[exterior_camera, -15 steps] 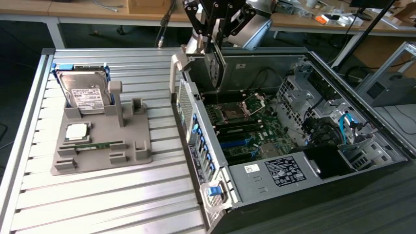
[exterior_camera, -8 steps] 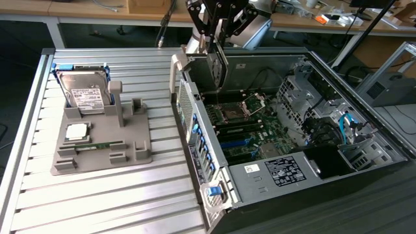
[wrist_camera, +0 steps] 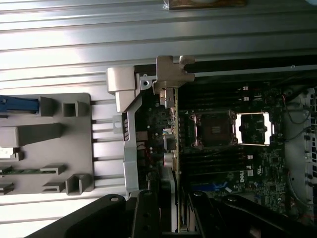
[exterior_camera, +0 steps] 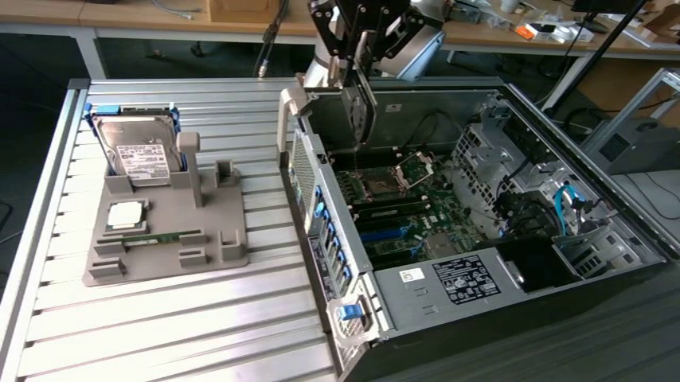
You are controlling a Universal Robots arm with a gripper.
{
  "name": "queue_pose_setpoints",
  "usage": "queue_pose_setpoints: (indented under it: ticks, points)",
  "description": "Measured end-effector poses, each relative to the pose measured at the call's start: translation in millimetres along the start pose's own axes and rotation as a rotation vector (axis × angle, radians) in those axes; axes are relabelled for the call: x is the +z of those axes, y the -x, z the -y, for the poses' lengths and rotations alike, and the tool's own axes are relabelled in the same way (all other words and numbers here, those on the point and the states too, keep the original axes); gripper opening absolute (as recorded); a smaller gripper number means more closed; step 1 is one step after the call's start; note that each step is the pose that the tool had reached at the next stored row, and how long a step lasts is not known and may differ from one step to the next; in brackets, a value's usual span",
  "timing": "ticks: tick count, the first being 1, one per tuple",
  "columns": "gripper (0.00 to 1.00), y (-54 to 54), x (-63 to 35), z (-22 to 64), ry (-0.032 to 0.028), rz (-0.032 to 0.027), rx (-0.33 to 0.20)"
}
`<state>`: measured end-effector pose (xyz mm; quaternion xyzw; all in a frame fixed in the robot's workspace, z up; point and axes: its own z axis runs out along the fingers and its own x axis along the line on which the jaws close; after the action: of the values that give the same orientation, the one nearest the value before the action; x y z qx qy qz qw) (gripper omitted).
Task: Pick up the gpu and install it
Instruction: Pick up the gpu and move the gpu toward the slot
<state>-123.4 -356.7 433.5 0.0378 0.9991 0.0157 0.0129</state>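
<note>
The gpu (exterior_camera: 365, 111), a thin flat tan-brown circuit card with a silvery metal end bracket, is held edge-down above the open black metal computer case (exterior_camera: 318, 207). It hangs just inside the case's rear wall, over the green motherboard (exterior_camera: 404, 215), and is not yet seated. The black two-fingered claw (exterior_camera: 356, 68) is closed partway, clamped across the card's flat faces at its upper edge. The card is judged light, stiff and fragile. It is best held by bare board margins, clear of components and contacts.
</note>
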Motion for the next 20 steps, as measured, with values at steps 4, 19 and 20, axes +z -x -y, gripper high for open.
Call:
queue_pose_setpoints:
  ticks: [4, 19, 20]
  points:
    - [0.27, 2.3, 0.1, -0.2, -0.0002, 0.0000, 0.000]
    - [0.27, 11.6, 0.3, -0.9, -0.0004, 0.0000, 0.000]
    - [0.27, 12.0, 0.3, -0.9, -0.0004, 0.0000, 0.000]
